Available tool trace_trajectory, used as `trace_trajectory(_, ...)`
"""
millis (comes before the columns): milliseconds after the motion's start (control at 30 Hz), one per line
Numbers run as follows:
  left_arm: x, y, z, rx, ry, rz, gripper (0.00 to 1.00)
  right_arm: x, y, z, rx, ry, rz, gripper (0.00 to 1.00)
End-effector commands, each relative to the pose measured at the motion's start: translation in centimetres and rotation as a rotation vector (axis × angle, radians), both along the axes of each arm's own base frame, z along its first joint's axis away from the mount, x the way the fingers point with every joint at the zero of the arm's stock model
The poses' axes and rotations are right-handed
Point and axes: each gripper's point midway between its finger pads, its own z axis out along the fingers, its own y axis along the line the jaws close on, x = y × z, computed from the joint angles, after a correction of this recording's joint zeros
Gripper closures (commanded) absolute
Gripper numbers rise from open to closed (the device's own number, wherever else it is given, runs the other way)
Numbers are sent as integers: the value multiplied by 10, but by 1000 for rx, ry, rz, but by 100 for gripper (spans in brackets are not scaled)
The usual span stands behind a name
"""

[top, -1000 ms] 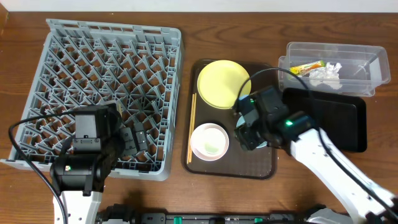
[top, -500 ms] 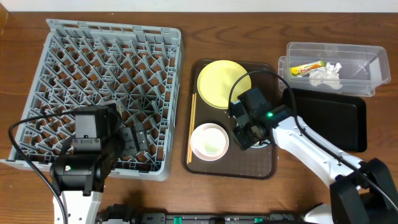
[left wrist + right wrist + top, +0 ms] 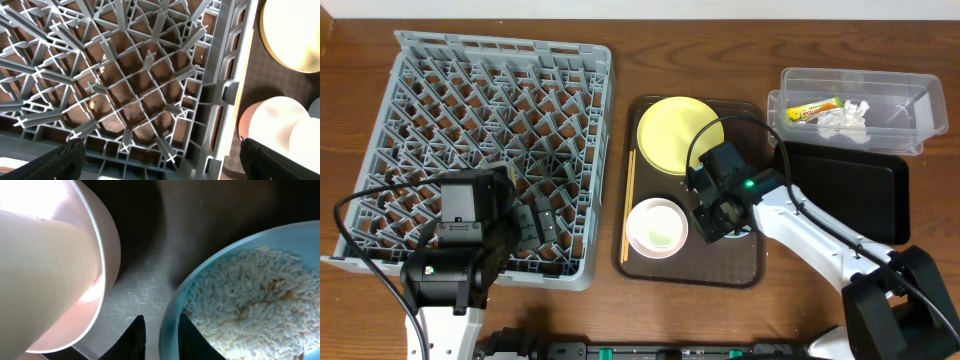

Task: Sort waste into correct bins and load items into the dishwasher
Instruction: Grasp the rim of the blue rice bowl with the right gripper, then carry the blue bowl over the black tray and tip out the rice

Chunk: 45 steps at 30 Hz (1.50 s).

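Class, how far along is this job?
Done: snack wrapper and napkin lie in the clear tub. In hand: right gripper straddles the rim of the light blue bowl holding rice. Left: yellow plate, pink-white bowl and chopsticks sit on the tray; dish rack holds no dishes.

Both arms are white tubes with black boxy heads, green lights and looping black cables: left arm [image 3: 460,215] over the grey dish rack [image 3: 500,90], right arm [image 3: 820,240] right of it.

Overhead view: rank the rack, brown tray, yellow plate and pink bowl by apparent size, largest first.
1. rack
2. brown tray
3. yellow plate
4. pink bowl
No near ties. All sit at about table level, so nearness to the camera does not skew the order.
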Motion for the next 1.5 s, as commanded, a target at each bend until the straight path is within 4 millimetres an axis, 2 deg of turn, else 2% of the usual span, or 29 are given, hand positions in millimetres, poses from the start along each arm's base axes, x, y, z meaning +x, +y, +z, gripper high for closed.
trace_trajectory(0,2,1,8,12,-21,-7,1,-6,-4,-11,-46,15,-39,80)
trace_trajectory(233,2,1,8,12,-21,-7,2,-3,-7,-12,-71,-4,-64,84)
trace_trajectory(400,2,1,8,12,-21,-7,2,-4,-7,-12,-72,-2,-64,98)
trace_trajectory(700,2,1,8,12,-21,-7,2,-1,-4,-6,-57,-4,-97,99)
trace_trajectory(800,2,1,8,12,-21,-7,2,8,-1,10,-33,-26,-108,99)
trace_trajectory(967,2,1,8,12,-21,-7,2,32,5,63,84,-59,-159,99)
trace_trajectory(1133,2,1,8,12,-21,-7,1,60,-11,114,243,-91,-260,99)
trace_trajectory(1300,2,1,8,12,-21,-7,2,73,-37,136,407,-56,-380,99)
trace_trajectory(1467,2,1,8,12,-21,-7,1,80,-76,138,508,-7,-509,99)
